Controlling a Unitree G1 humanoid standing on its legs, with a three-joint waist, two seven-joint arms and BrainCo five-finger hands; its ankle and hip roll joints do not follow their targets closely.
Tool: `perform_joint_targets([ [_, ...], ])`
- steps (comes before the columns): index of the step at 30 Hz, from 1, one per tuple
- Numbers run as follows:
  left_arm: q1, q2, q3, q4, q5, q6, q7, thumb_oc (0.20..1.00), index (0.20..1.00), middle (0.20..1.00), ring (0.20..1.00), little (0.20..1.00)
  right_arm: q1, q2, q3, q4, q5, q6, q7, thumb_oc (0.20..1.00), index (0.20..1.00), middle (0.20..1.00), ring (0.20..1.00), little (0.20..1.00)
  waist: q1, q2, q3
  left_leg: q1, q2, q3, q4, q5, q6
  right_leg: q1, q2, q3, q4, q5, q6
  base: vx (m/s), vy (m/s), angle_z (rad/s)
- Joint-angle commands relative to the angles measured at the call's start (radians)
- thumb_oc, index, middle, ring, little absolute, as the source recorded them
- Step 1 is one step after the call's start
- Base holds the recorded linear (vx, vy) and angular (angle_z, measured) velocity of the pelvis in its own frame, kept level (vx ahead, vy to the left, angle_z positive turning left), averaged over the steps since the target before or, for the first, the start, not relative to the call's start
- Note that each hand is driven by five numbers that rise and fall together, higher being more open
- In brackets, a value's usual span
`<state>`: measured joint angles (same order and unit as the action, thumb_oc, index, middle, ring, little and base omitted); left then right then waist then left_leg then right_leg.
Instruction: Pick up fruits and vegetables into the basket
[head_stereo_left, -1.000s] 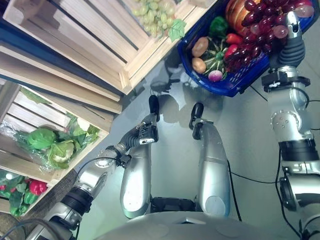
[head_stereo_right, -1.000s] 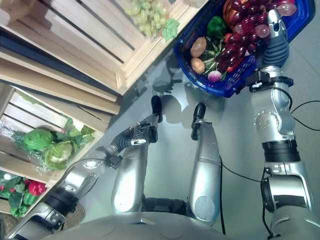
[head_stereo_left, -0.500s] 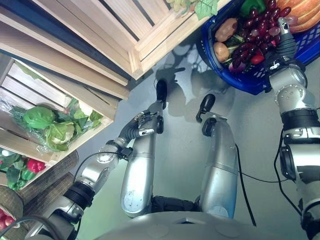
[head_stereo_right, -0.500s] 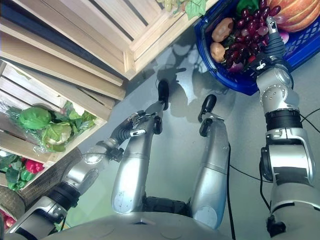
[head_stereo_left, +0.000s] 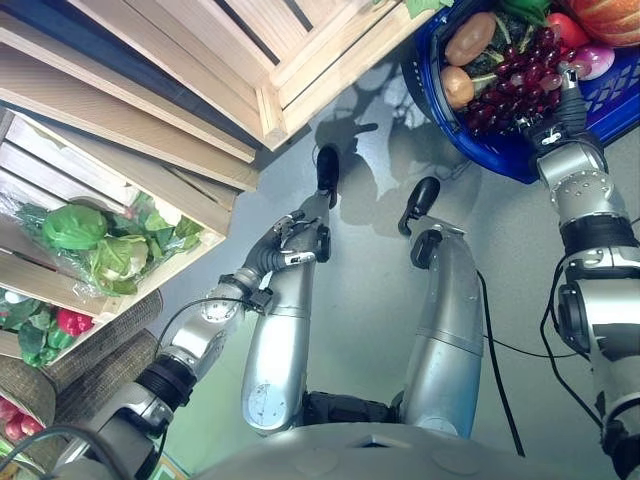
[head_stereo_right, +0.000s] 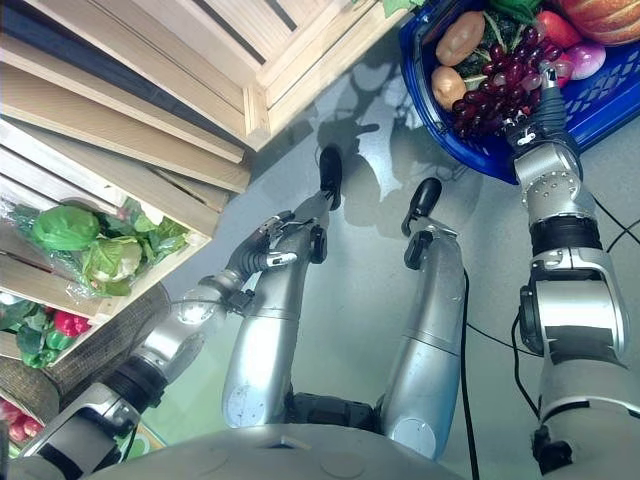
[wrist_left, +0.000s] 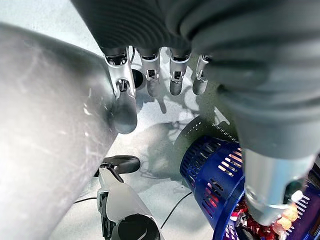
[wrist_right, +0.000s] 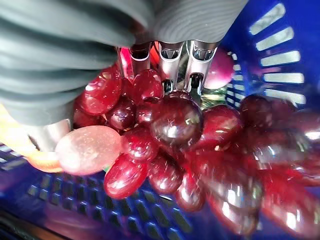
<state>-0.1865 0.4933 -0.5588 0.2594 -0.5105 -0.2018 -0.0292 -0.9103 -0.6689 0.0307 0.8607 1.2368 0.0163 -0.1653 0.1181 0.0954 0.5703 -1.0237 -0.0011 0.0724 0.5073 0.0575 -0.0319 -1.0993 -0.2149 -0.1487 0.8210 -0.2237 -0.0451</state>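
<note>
Glossy red grapes (wrist_right: 175, 125) in a perforated blue plastic basket (head_stereo_left: 500, 155); pale rough-sawn wooden crates (head_stereo_left: 200, 60).

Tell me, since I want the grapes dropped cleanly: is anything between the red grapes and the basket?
Yes, other produce. The right hand holds the red grapes already inside the blue basket, right over the potatoes and other produce lying there.

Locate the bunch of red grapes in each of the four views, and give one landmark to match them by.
Left eye view: red grapes at the upper right, inside the blue basket, at the right hand.
Right eye view: grapes at the upper right, in the basket.
Left wrist view: a few grapes at the lower right corner, inside the basket.
Right wrist view: grapes close up across the middle.
Shared landmark: the blue basket.
</note>
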Motion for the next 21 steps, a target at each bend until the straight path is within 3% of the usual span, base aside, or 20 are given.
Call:
perform_joint_targets([
  [1, 0.101, -0.085, -0.156, 0.058, 0.068, 0.016, 0.080, 1.000, 1.000, 1.000, 1.000, 1.000, 0.047, -0.069, -0.031, -0.053, -0.033, -0.205, 0.006, 1.000, 1.000, 1.000, 1.000, 1.000, -0.037, 0.138, -0.050, 0.047, -0.025, 0.002, 0.044, -0.184, 0.059, 0.015, 0.074, -0.039, -0.046, 0.016, 0.026, -0.03, 0.018, 0.00],
  [4, 0.103, -0.090, -0.127, 0.074, 0.110, -0.028, 0.164, 1.000, 1.000, 1.000, 1.000, 1.000, 0.059, -0.063, -0.035, -0.108, -0.152, -0.262, -0.038, 1.000, 1.000, 1.000, 1.000, 1.000, -0.043, 0.139, -0.050, 0.077, -0.026, 0.010, 0.019, -0.174, 0.052, 0.042, 0.079, -0.039, -0.077, 0.024, 0.028, -0.04, 0.028, -0.02],
  [7, 0.110, -0.079, -0.085, 0.067, 0.155, -0.078, 0.195, 1.000, 1.000, 1.000, 1.000, 1.000, 0.121, -0.048, -0.027, -0.207, -0.305, -0.223, -0.097, 1.000, 1.000, 1.000, 1.000, 1.000, -0.054, 0.135, -0.050, 0.109, -0.027, 0.020, -0.010, -0.163, 0.046, 0.071, 0.087, -0.040, -0.109, 0.033, 0.029, -0.04, 0.062, -0.03],
  [11, 0.129, -0.068, -0.053, 0.029, 0.200, -0.102, 0.207, 1.000, 1.000, 1.000, 1.000, 1.000, 0.247, -0.013, -0.029, -0.359, -0.356, -0.226, -0.139, 1.000, 1.000, 1.000, 1.000, 1.000, -0.071, 0.127, -0.050, 0.143, -0.027, 0.035, -0.040, -0.150, 0.043, 0.100, 0.096, -0.037, -0.139, 0.043, 0.030, -0.02, 0.073, -0.07],
  [13, 0.152, -0.053, -0.026, -0.018, 0.250, -0.138, 0.220, 1.000, 1.000, 1.000, 1.000, 1.000, 0.425, 0.044, -0.019, -0.529, -0.424, -0.330, -0.139, 1.000, 1.000, 1.000, 1.000, 1.000, -0.101, 0.115, -0.050, 0.177, -0.028, 0.051, -0.067, -0.143, 0.041, 0.133, 0.108, -0.029, -0.176, 0.056, 0.035, -0.03, 0.126, -0.11],
  [19, 0.192, -0.034, 0.029, -0.095, 0.339, -0.210, 0.291, 1.000, 1.000, 1.000, 1.000, 1.000, 0.736, 0.185, 0.074, -0.723, -0.562, -0.402, -0.137, 1.000, 1.000, 1.000, 1.000, 1.000, -0.170, 0.089, -0.050, 0.261, -0.024, 0.092, -0.101, -0.145, 0.038, 0.208, 0.129, 0.002, -0.230, 0.068, 0.047, -0.02, 0.125, -0.16],
  [21, 0.204, -0.021, 0.044, -0.115, 0.357, -0.242, 0.310, 1.000, 1.000, 1.000, 1.000, 1.000, 0.800, 0.193, 0.091, -0.745, -0.591, -0.432, -0.129, 1.000, 1.000, 1.000, 1.000, 1.000, -0.183, 0.084, -0.050, 0.287, -0.022, 0.103, -0.104, -0.150, 0.039, 0.233, 0.131, 0.009, -0.243, 0.069, 0.052, -0.03, 0.105, -0.25],
])
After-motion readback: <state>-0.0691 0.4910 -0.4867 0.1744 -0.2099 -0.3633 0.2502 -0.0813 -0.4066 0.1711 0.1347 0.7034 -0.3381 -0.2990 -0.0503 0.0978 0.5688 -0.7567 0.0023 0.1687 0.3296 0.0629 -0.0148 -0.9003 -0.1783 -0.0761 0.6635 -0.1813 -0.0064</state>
